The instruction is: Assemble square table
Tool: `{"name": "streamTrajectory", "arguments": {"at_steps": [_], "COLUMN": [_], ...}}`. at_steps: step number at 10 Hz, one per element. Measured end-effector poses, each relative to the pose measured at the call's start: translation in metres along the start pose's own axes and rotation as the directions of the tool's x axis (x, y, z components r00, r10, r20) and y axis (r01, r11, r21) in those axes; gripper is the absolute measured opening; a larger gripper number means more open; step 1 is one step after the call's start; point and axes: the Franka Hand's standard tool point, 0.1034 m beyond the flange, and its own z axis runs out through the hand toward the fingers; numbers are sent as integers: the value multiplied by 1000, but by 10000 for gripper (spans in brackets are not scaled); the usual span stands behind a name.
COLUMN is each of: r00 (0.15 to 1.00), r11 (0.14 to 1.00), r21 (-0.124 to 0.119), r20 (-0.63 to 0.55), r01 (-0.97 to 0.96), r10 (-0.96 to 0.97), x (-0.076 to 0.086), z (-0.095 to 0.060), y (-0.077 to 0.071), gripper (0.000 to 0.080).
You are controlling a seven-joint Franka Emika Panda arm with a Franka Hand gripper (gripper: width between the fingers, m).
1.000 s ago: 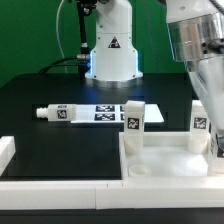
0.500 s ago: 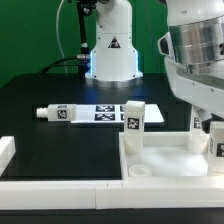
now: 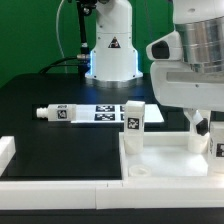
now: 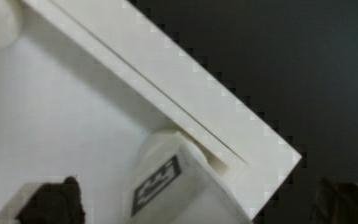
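Wrist view | gripper jaws apart | leg seen upright just below, between fingers | by tabletop edge, the exterior view's right

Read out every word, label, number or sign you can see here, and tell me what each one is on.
There are no readable words or numbers anywhere.
The robot base has a dark triangle sign, too small to read.
The lying leg, standing leg and marker board have black-and-white square tags with patterns only.
The corner leg has a blurred tag.
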Motion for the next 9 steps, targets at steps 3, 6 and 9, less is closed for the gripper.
{"name": "streamTrajectory", "arguments": {"at_steps": [3, 6, 9], "r00": [884, 897, 963], "r11": [883, 896, 963], "r21": [-78, -76, -68], "r20": [-31, -32, -45], "r01": [463, 438, 261], "r10": [-466, -441, -264], "x": [11, 11, 11], "z": [-8, -7, -7], "y": [1, 1, 1], "gripper": [649, 385, 285]}}
